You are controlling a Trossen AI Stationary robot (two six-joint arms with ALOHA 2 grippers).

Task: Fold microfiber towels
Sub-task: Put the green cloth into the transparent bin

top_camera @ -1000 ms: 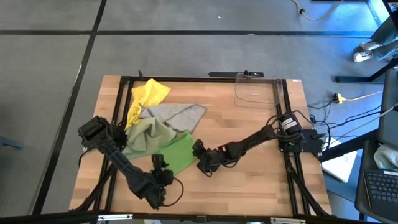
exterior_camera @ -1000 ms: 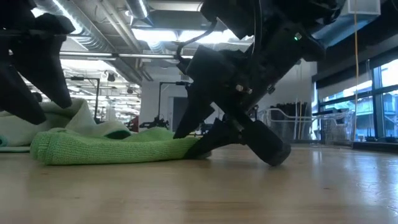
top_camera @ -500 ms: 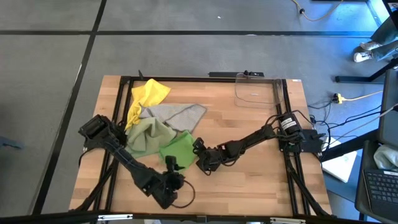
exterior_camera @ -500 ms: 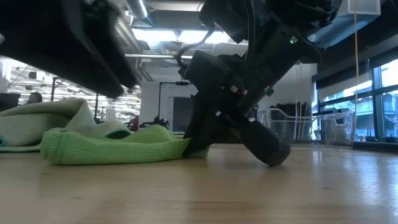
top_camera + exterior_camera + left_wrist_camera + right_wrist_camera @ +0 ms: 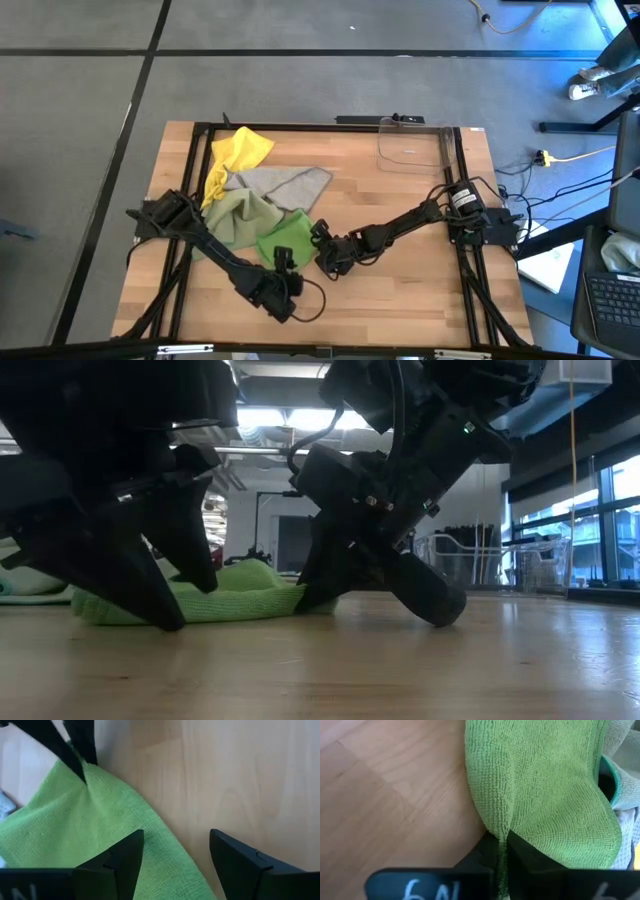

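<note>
Bright green towel [image 5: 287, 241] lies bunched, edge pinched by right hand [image 5: 322, 262].

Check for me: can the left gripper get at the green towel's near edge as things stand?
Probably yes. The left gripper is open right over the green towel edge, with bare table beside it. The right gripper pinches another corner, clear of it.

Bare table [image 5: 400, 290] beside towel pile [image 5: 250, 195]

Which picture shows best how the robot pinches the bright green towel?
The right wrist view: the right tool is shut on the bright green towel, its edge squeezed between the fingers. The high view shows the towel small. In the low view the arms hide much of it. The left wrist view shows it beneath the open left tool.
</note>
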